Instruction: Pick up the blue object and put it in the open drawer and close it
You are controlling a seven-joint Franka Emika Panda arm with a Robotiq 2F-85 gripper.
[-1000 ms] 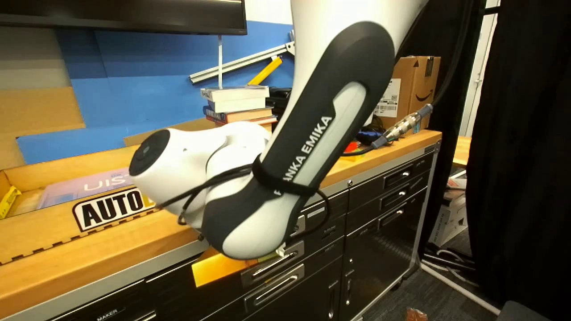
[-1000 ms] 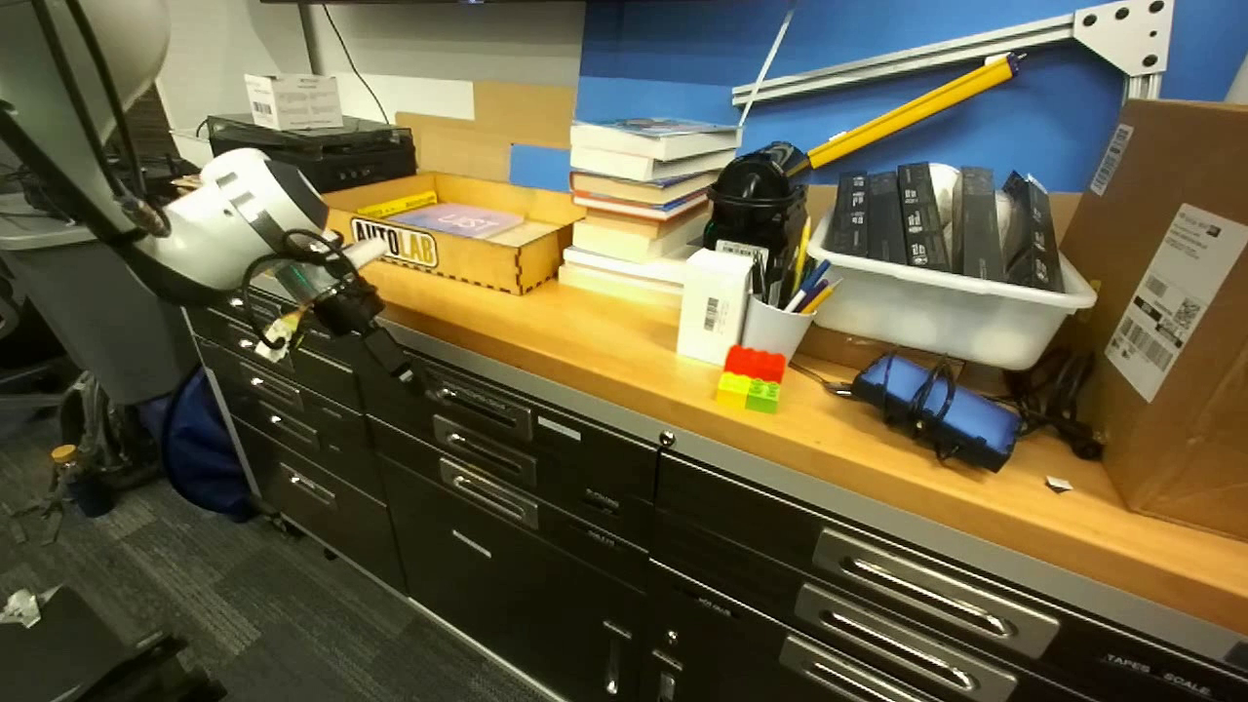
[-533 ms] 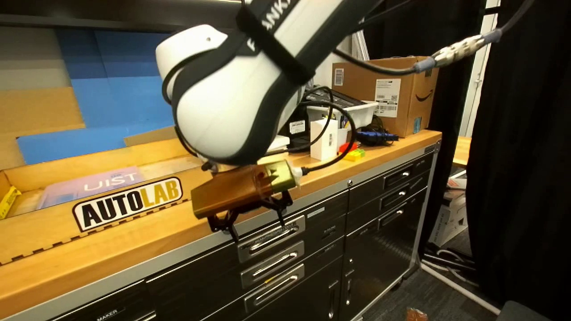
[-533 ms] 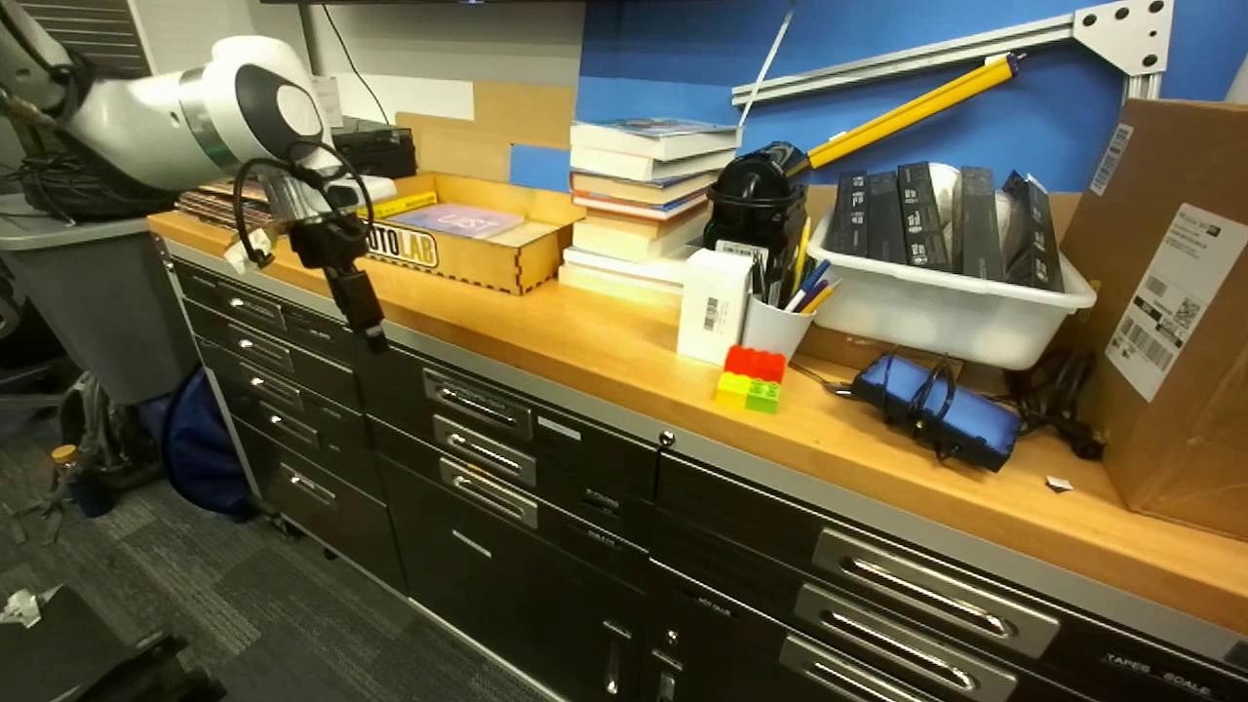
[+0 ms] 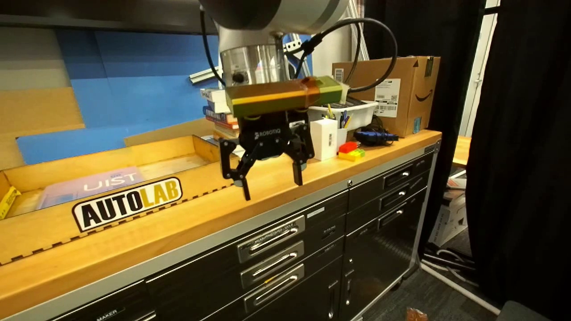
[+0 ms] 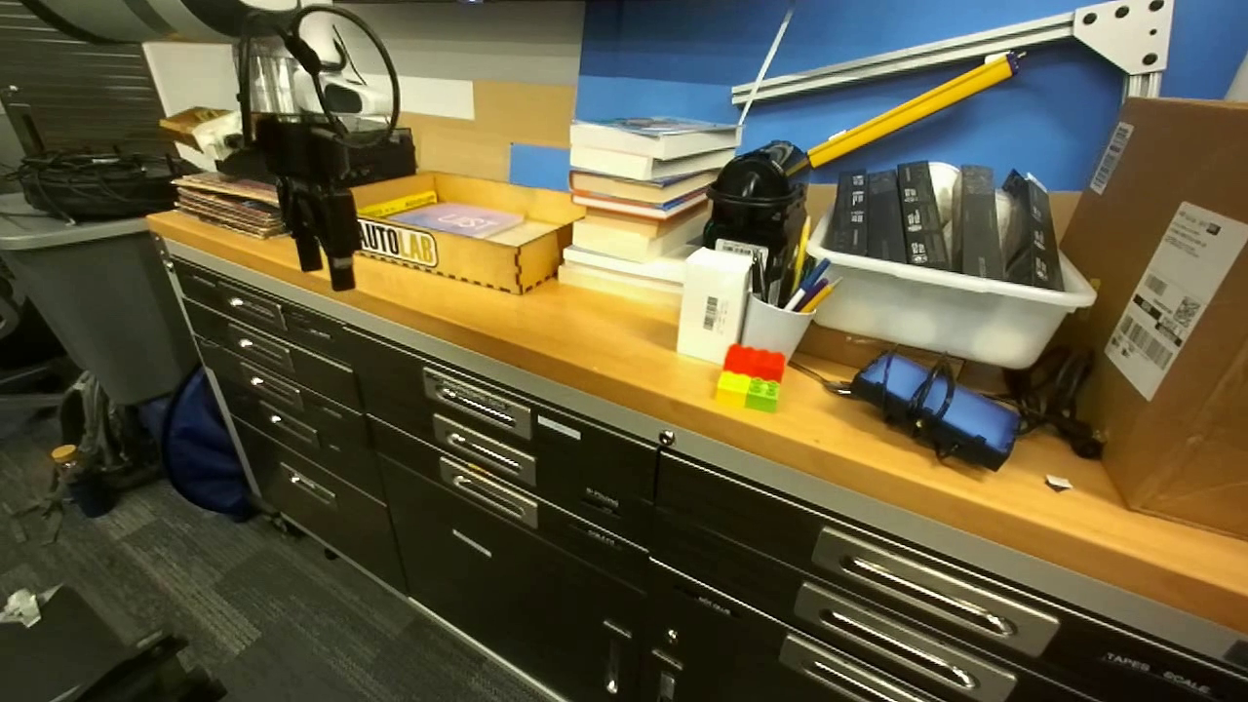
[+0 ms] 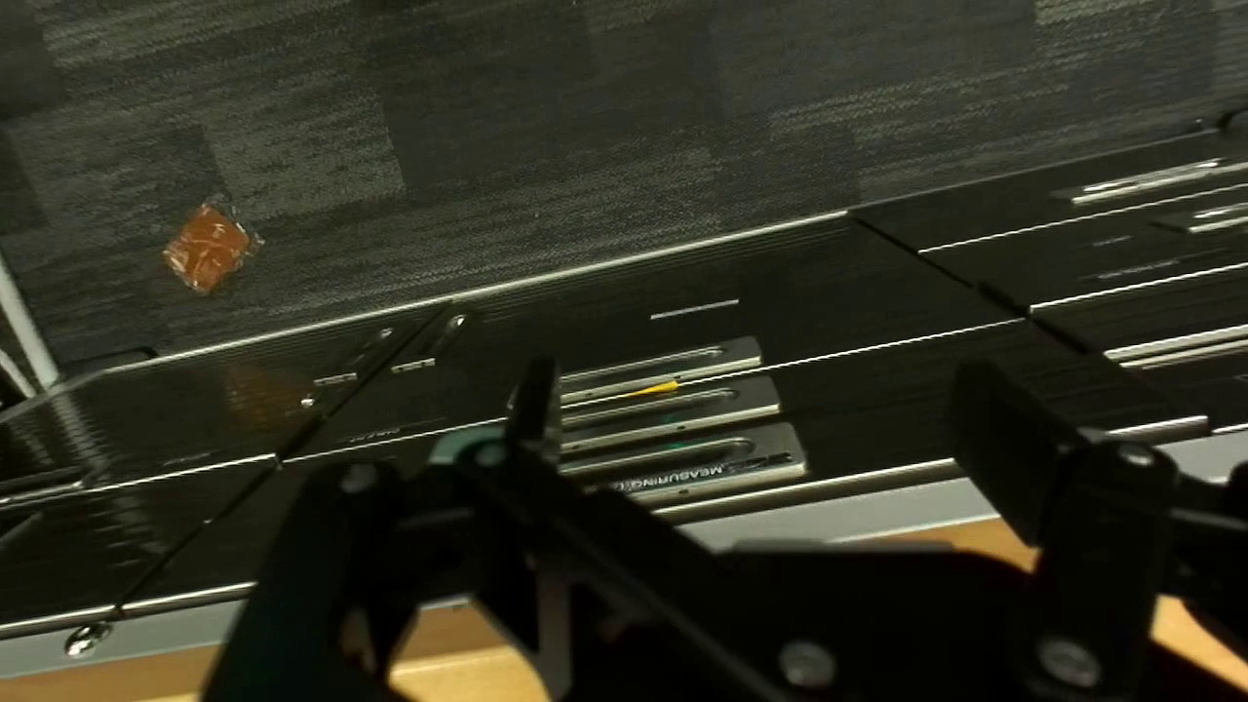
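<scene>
Two fingers (image 5: 297, 174) of the gripper (image 5: 272, 182) are spread wide apart, near the front edge of the tabletop (image 6: 546, 322); their exact height I cannot tell. The arm (image 5: 276, 13) is cut off at the top in both exterior views. In the wrist view the nearest parts of the gripper are dark and blurred. The blue block I cannot make out in any view, so I cannot tell where it is. The wide drawers (image 5: 272, 270) below the front edge stand closed; which of them belongs to the task is not clear to me.

In an exterior view the gripper covers a front corner of the wooden box (image 6: 483, 268), which stands toward the back edge. The books (image 6: 643, 205) beside it have print too small for reading. Black cords (image 6: 941, 375) partly hide a blue case (image 6: 980, 426) near the front edge, and the carton (image 6: 1170, 458) at the end of the tabletop is cut off.

On the gripper is written ROBOTIQ. The sign (image 5: 127, 204) of the wooden box says AUTOLAB, and the lilac sheet (image 5: 89, 187) inside says UIST. On the top handle (image 5: 272, 238) I read MEASURING, but the rest is unclear; in the wrist view this word is upside down. A cut-off drawer (image 5: 125, 301) carries MAKER. The carton shows a curved arrow (image 5: 424, 97).
</scene>
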